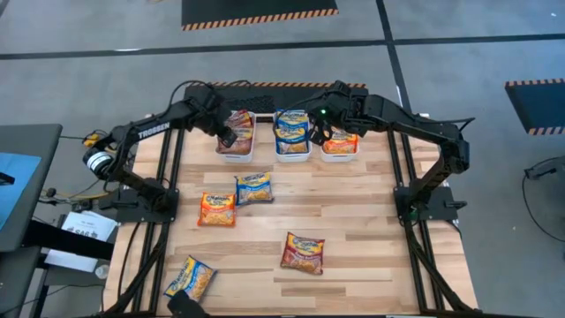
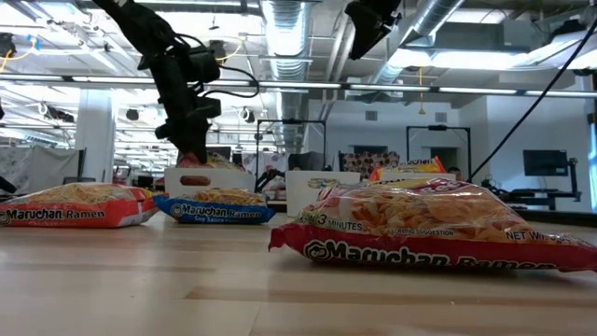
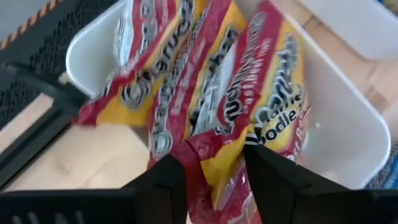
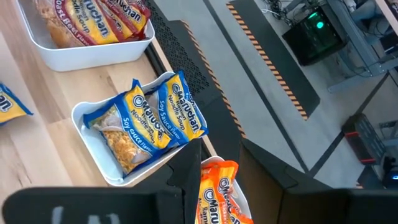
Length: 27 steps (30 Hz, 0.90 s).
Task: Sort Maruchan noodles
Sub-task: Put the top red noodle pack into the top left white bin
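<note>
Because the left gripper (image 3: 214, 177) is pinched on only the bottom edge of a glossy dark red Maruchan packet (image 3: 217, 168), the packet could be caught on the two red packets (image 3: 186, 81) already standing directly ahead of the fingers in the white rectangular plastic bin (image 3: 348, 143), and left propped on them or tipped over the rim just beyond. At the right gripper (image 4: 214, 180), an orange packet (image 4: 217, 193) is seen between the spread-looking fingers, over the orange bin (image 1: 340, 146); whether it is gripped cannot be told, so a drop outside is possible. Four loose packets are left on the wooden table (image 1: 371, 221), well to the near side of both grippers.
</note>
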Each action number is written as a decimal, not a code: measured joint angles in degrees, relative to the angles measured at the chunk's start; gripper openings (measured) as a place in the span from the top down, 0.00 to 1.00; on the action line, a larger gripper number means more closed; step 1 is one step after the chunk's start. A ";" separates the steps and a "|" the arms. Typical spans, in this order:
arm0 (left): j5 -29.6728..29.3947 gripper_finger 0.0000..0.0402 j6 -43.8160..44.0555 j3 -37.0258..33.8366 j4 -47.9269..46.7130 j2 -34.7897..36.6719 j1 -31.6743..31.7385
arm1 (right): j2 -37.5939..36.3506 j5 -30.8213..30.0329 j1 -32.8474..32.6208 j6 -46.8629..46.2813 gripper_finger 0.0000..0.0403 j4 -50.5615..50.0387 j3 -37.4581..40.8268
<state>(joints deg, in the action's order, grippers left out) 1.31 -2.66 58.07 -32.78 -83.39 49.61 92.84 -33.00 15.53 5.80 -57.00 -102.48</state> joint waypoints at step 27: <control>11.22 0.65 3.57 7.62 -21.70 0.19 0.10 | 1.11 0.27 0.00 -3.04 0.67 0.71 0.00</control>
<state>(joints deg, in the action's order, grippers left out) 12.52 0.91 65.69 -54.48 -83.20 49.71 93.95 -32.74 15.53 2.76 -56.30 -102.48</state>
